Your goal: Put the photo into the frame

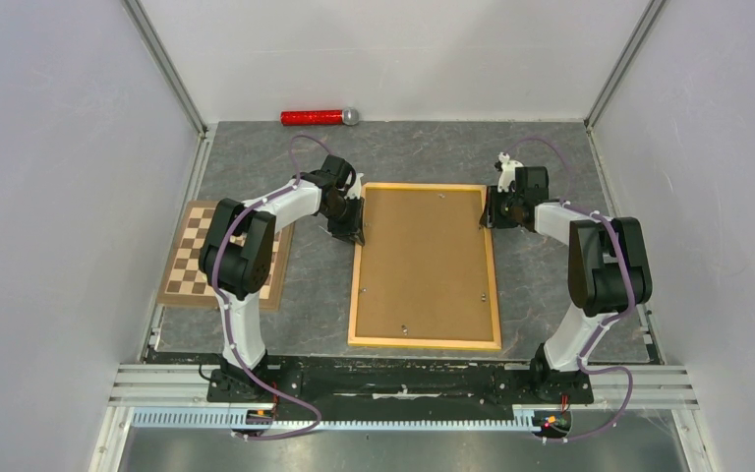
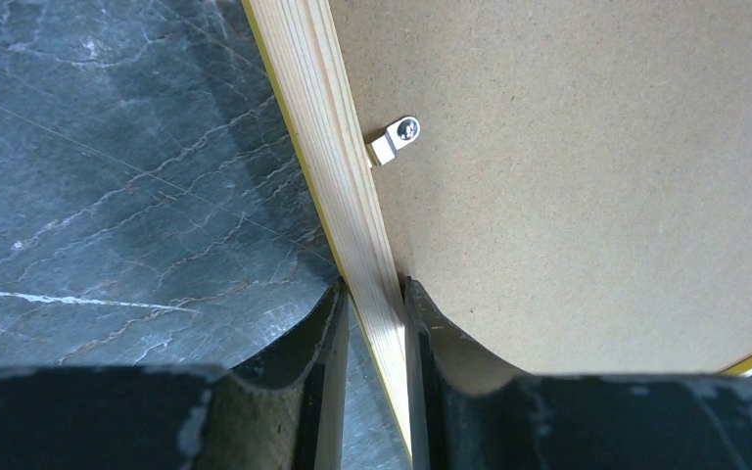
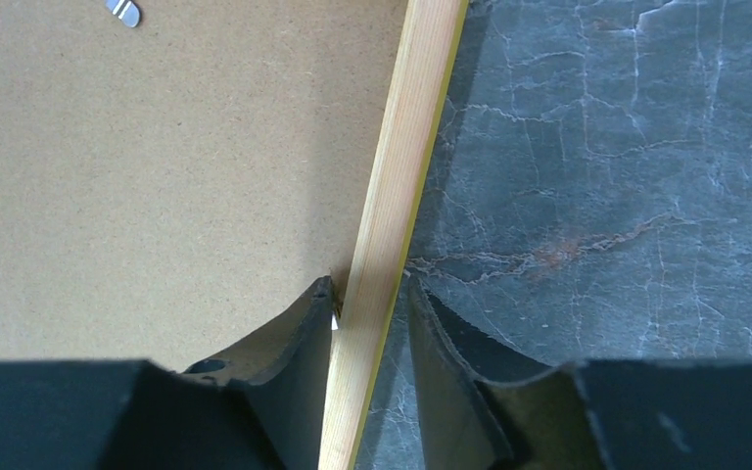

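Note:
The frame [image 1: 425, 343] of yellow-orange wood lies back side up mid-table, filled by the plain brown backing board [image 1: 423, 261]. The photo is hidden. My left gripper [image 1: 352, 234] straddles the frame's left rail near the far corner. In the left wrist view its fingers [image 2: 372, 294] are closed on the rail [image 2: 328, 147], one on the table side and one on the board side. My right gripper [image 1: 488, 218] straddles the right rail near the far corner. In the right wrist view it [image 3: 370, 289] is closing on that rail [image 3: 406, 147].
A brown-and-cream chessboard [image 1: 189, 265] lies left of the frame, partly under the left arm. A red cylinder with a silver cap [image 1: 313, 117] lies at the back wall. Small metal clips [image 2: 397, 139] sit along the board's edge. White walls enclose three sides.

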`<state>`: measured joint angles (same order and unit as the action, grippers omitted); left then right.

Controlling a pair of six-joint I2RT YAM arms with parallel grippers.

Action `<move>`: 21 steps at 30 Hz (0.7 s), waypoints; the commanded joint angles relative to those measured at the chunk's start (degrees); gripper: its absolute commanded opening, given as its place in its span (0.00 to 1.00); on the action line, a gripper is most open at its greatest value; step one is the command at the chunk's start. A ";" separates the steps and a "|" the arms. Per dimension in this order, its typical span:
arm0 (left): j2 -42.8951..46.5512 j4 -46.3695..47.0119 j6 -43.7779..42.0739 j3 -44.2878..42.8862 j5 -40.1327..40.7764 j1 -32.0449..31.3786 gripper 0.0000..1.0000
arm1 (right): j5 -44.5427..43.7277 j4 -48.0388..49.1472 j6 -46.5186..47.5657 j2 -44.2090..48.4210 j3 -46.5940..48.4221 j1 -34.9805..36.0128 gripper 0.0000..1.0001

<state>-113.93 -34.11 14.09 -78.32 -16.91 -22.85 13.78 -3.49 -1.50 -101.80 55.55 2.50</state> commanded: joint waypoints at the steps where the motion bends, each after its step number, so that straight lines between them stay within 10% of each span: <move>1: 1.10 -0.08 0.15 1.28 1.26 0.58 0.02 | -1.47 0.15 2.37 -0.47 0.86 -0.11 0.33; 21: 1.49 0.25 0.39 1.33 1.48 1.12 0.02 | 5.80 -6.22 18.39 -2.38 3.19 -0.48 0.32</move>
<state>-113.78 -33.67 14.13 -77.95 -17.28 -22.61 17.69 -4.84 10.07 -102.13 56.62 2.44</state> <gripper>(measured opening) 0.302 0.316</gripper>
